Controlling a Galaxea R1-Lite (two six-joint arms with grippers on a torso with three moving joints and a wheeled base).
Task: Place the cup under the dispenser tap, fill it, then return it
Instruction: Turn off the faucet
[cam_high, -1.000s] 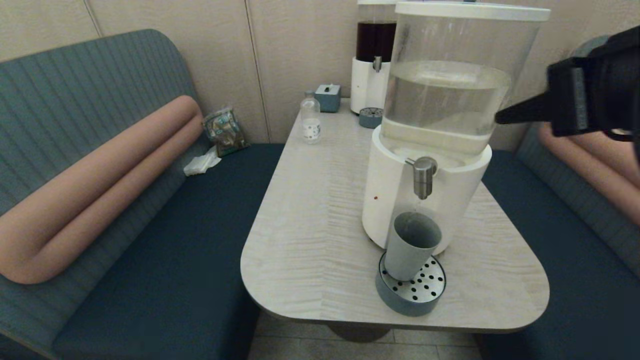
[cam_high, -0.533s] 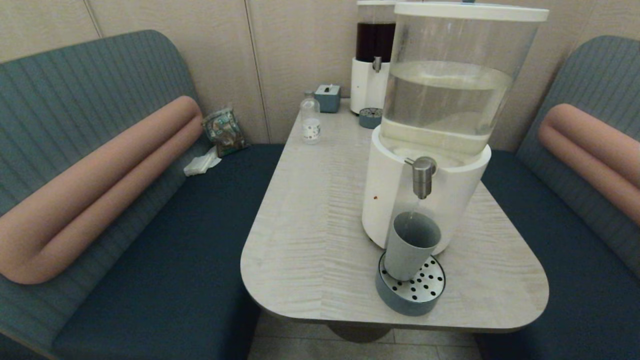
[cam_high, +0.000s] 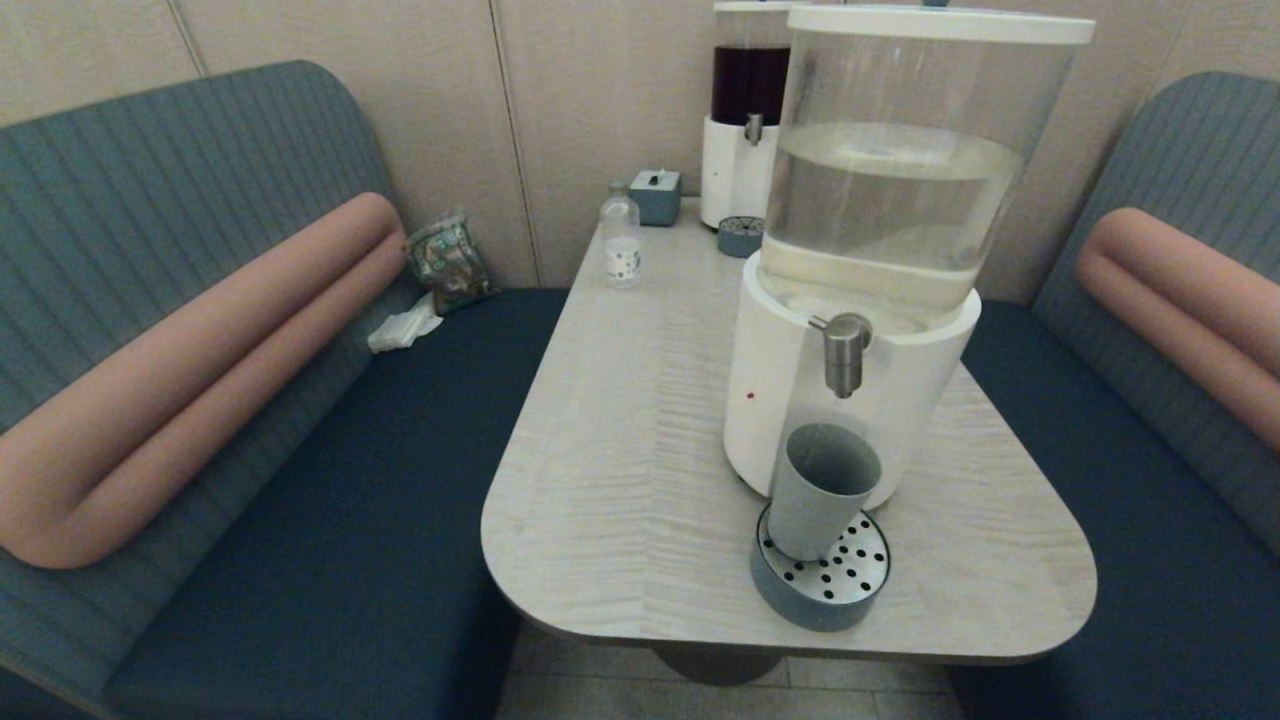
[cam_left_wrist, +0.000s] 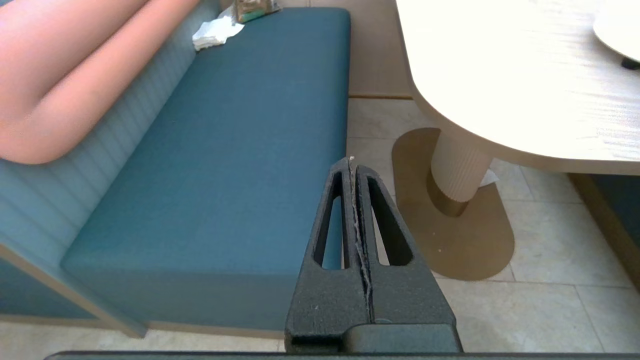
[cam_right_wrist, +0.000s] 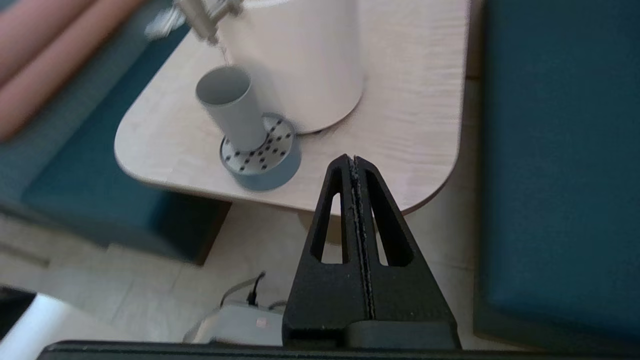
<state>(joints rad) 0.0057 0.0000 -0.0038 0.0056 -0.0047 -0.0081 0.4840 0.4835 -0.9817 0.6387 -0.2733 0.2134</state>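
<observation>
The grey-blue cup (cam_high: 822, 490) stands upright on the perforated drip tray (cam_high: 822, 583), directly below the brushed-metal dispenser tap (cam_high: 845, 355) of the large white-based dispenser (cam_high: 850, 300). The right wrist view shows the same cup (cam_right_wrist: 231, 107) on the drip tray (cam_right_wrist: 262, 157) beneath the tap (cam_right_wrist: 202, 20). My right gripper (cam_right_wrist: 353, 159) is shut and empty, held off the table's near right corner, away from the cup. Down by the left bench, my left gripper (cam_left_wrist: 352, 161) is shut and empty. Neither gripper shows in the head view.
A small clear bottle (cam_high: 621, 240), a tissue box (cam_high: 656, 194) and a dark-liquid dispenser (cam_high: 745, 120) with its own small drip tray stand at the table's far end. Blue benches (cam_high: 330, 520) flank the table (cam_high: 630, 480). A snack bag (cam_high: 448, 262) and a tissue lie on the left bench.
My right arm, which reached in by the tank at the upper right a second ago, has pulled back out of the head view. The cup has stayed under the tap.
</observation>
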